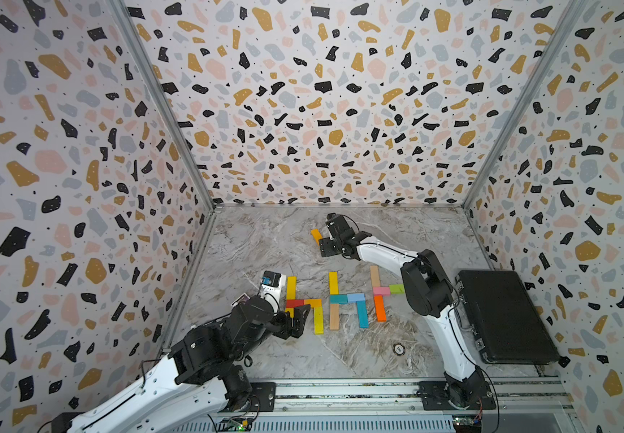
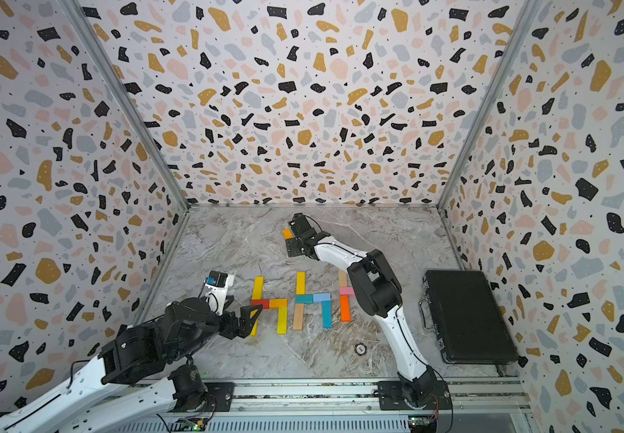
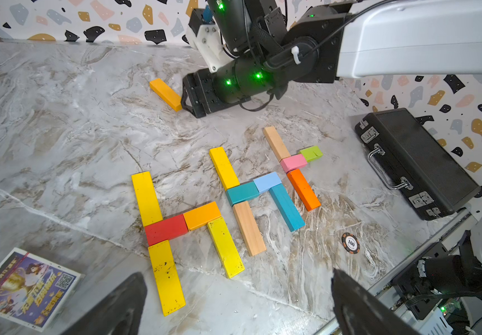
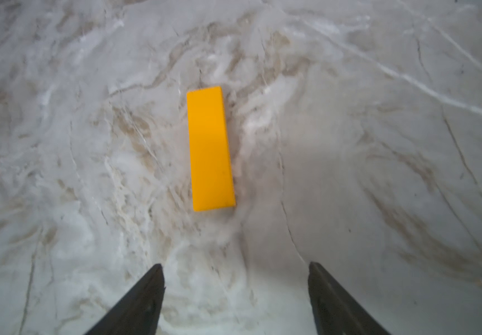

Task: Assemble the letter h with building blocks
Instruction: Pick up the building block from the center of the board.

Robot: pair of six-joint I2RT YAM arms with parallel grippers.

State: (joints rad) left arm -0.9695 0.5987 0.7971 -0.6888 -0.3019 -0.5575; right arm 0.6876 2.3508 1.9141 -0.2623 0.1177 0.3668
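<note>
Block: lone amber bar lies flat on the marble table, well apart from the three letters.
Right gripper: hovers beside the bar's near end, jaws spread, holding nothing.
Grip: best taken across the narrow width at mid-length, so the bar lifts level.
Destination: likely the gap under the green block, finishing the third h.
Left gripper: jaws wide, empty, over the first h.

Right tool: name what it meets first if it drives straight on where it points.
Probably the lone orange block lying flat on the table, centred ahead of the open right tool; depth is unclear.
</note>
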